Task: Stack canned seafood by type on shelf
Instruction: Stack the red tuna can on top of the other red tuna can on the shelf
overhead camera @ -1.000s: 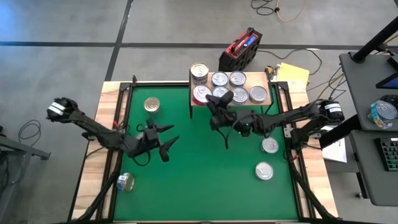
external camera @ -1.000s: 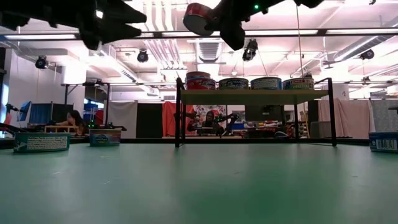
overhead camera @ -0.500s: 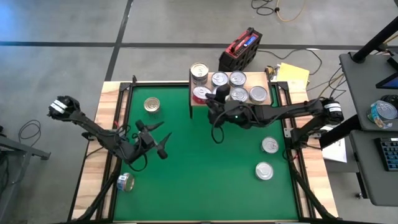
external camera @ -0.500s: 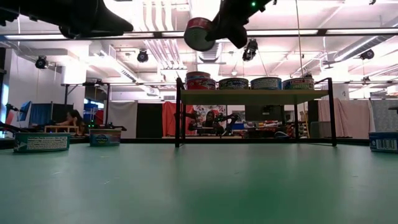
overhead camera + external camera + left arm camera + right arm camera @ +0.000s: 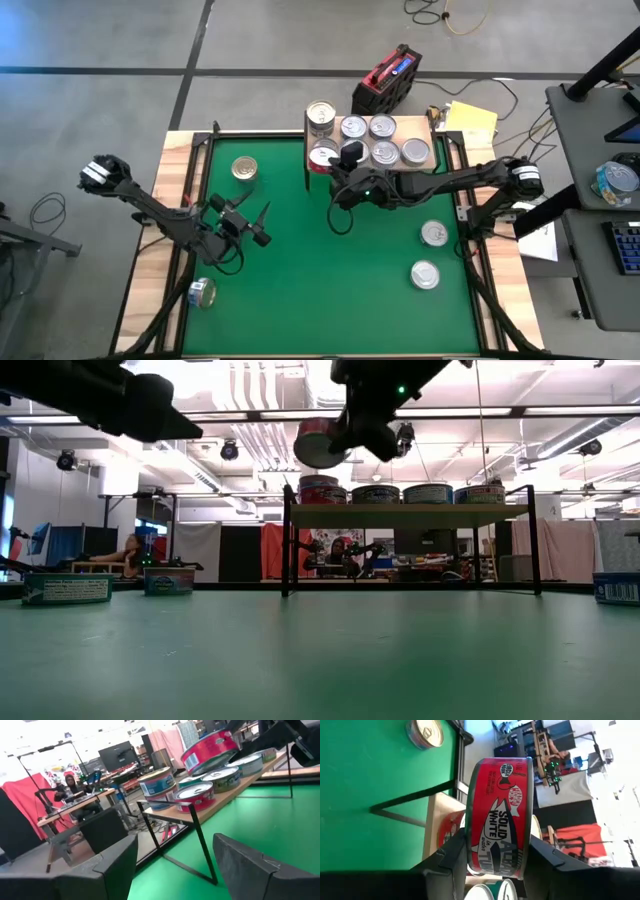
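My right gripper (image 5: 497, 862) is shut on a red-labelled tin (image 5: 497, 817), which hangs in the air above the left end of the light-wood shelf (image 5: 405, 515). It is just over a red tin (image 5: 318, 490) standing there. Several silver-topped tins (image 5: 383, 140) stand on the shelf, one pair stacked (image 5: 320, 117). My left gripper (image 5: 262, 226) is open and empty over the mat's left half. A gold-topped tin (image 5: 244, 168) and three other tins (image 5: 433, 233) (image 5: 425, 274) (image 5: 203, 292) rest on the green mat. My right gripper pinches the red tin between its two fingers (image 5: 452, 855), one on each flat end (image 5: 470, 857), with the label wall facing the wrist camera. The fingers come roughly level from the table's right side. The tin is lifted clear and slightly tilted (image 5: 320, 442).
The green mat (image 5: 330, 290) has a wooden border and black rails along its sides. A red and black case (image 5: 388, 80) and yellow papers (image 5: 470, 120) lie beyond the shelf. People sit at desks in the room behind the table.
My right gripper has lowered the red tin over the shelf's left end, and the tin sits lower in the low view. My left gripper has drawn back toward the table's left edge, staying open.
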Available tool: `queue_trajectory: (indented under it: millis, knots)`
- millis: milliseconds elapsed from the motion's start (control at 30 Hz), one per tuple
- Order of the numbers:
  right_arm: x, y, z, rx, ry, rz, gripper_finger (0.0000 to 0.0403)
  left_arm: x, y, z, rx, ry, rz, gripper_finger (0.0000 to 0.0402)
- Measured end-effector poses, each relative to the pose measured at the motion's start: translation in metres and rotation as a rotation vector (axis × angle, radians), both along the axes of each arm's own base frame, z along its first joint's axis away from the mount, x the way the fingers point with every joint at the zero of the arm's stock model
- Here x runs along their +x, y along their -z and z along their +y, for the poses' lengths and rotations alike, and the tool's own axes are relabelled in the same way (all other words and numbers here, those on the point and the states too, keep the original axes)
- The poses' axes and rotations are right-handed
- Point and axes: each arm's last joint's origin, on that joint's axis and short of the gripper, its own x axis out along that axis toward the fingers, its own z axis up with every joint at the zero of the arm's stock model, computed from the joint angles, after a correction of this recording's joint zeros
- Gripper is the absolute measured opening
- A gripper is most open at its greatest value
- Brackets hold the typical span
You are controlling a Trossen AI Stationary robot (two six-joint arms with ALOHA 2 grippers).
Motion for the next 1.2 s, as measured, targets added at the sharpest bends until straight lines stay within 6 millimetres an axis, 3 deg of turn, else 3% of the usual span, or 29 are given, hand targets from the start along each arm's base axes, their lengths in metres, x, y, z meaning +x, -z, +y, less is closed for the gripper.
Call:
queue_trajectory:
  millis: [400,933,1200]
  knots:
    - [0.009,0.022,-0.013,-0.077,0.139,0.082,0.0132,0.001,0.004,0.000,0.064,-0.064,0.078,0.0241]
    - [0.009,0.022,-0.013,-0.133,0.095,0.150,0.0132,0.002,0.008,-0.001,0.075,-0.065,0.093,0.0241]
    - [0.008,0.022,-0.024,-0.118,0.122,0.141,0.0132,0.002,0.008,-0.001,0.075,-0.065,0.093,0.0241]
